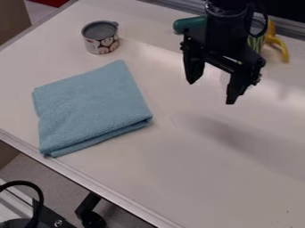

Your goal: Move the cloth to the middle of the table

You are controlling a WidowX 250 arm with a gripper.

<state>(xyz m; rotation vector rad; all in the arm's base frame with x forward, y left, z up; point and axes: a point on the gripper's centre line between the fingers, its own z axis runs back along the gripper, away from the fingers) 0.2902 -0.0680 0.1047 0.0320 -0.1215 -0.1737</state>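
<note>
Table (196, 182) edge cuts across the near left, with a black cable (30, 185) down below it in the near left corner. Cloth (92, 107) is next, flat on the left part of the table and folded into a rough square. Its nearest corner is close to that edge, and you can see the layers stacked along the near right side.

Handling-wise I'd call it easy: light, soft and floppy, looks like microfiber, nothing to break. It probably won't slip much once pinched, but grab only the top layer and I'd bet the fold opens up. My pick would be the right corner, where the layers bunch together. Go low, get the whole stack, then drag or lift it to the right. Pinch too high and you'd likely just skim the fuzz. A floppy thing like that will sag from one corner, so I'd set it down gently or it may land crumpled.

Gripper (210, 93) hangs over the far right part, beyond and right of the cloth, fingers wide apart, nothing between them.

Further back, a can (100, 39) stands just past the cloth's far corner. Behind the arm there's a green thing (187, 24) and a yellow thing (280, 43).
</note>
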